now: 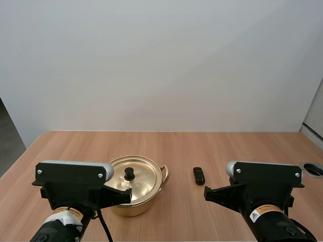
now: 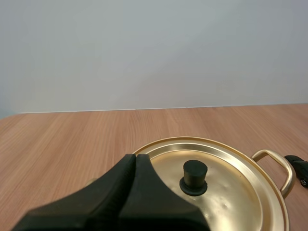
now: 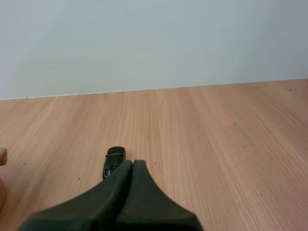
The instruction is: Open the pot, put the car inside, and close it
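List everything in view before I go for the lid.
pot: one, gold, on the table in front of the left arm
lid: one, gold, on the pot
knob: one, black, at the lid's centre
car: one, black, on the table to the right of the pot, apart from it
ring: one, grey, at the table's right edge
table: one, wood
left gripper: one, black, shut, by the lid's near edge
right gripper: one, black, shut, just short of the car
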